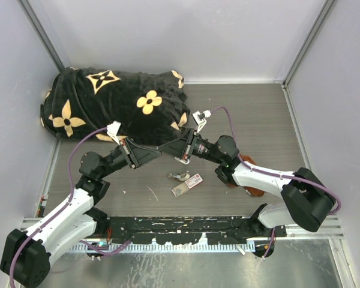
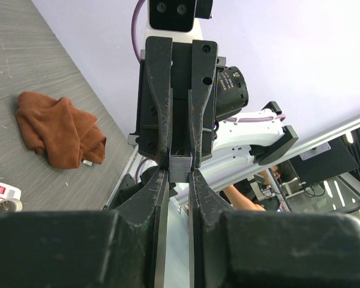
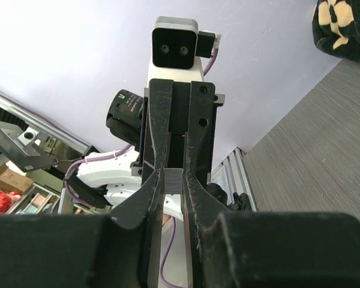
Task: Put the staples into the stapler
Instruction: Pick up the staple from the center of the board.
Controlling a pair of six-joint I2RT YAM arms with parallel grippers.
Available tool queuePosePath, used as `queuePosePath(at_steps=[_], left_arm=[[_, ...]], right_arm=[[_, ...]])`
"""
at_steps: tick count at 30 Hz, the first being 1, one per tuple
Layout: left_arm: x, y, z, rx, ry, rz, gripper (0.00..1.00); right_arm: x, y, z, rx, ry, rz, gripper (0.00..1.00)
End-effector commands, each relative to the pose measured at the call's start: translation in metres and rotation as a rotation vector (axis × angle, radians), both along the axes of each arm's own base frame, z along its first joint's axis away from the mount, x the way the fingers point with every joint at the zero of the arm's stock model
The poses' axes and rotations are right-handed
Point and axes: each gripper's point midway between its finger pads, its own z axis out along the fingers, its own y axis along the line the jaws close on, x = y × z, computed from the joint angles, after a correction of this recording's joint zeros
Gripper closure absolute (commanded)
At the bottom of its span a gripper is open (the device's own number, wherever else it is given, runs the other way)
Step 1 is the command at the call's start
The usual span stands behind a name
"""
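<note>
Above the grey wood-grain counter (image 1: 258,120), two black angular hands meet tip to tip. The right hand (image 3: 173,175) pinches a small grey block (image 3: 174,183), seemingly stacked staples. The left hand (image 2: 179,177) is nearly closed on it; whether it clamps cannot be told. The pale pink plastic-and-metal mini stapler (image 1: 179,176) lies beneath, beside a flat white red-labelled box (image 1: 194,180).

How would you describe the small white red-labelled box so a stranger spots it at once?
Find the large black blanket with tan flowers at the far left of the grey wood-grain table. Nearer than it, at the table's middle, three small things lie together. The small flat white box is the rightmost, the only one with a red-pink label, unlike the pale stapler and grey tray.
</note>
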Motion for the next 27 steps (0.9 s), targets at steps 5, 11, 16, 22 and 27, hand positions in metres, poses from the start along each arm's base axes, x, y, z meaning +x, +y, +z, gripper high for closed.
queuePosePath(at_steps=[5, 11, 16, 22, 27], left_arm=[[-0.004, 0.003, 0.024, -0.042, -0.091, 0.001, 0.93], [-0.011, -0.001, 0.006, 0.057, -0.077, -0.051, 0.96], [-0.020, -0.003, -0.015, 0.213, -0.069, -0.112, 0.96], [-0.031, 0.002, -0.032, 0.423, -0.099, -0.192, 0.99], [-0.038, 0.006, -0.048, 0.565, -0.169, -0.268, 1.00]], right_arm=[[-0.006, 0.000, 0.009, -0.002, -0.068, 0.001, 0.58], [0.006, -0.009, 0.002, -0.138, -0.123, -0.108, 0.27], [0.014, -0.029, 0.006, -0.220, -0.162, -0.182, 0.18], [0.014, -0.043, -0.007, -0.414, -0.212, -0.169, 0.10], [0.013, -0.055, -0.034, -0.614, -0.236, -0.144, 0.02]])
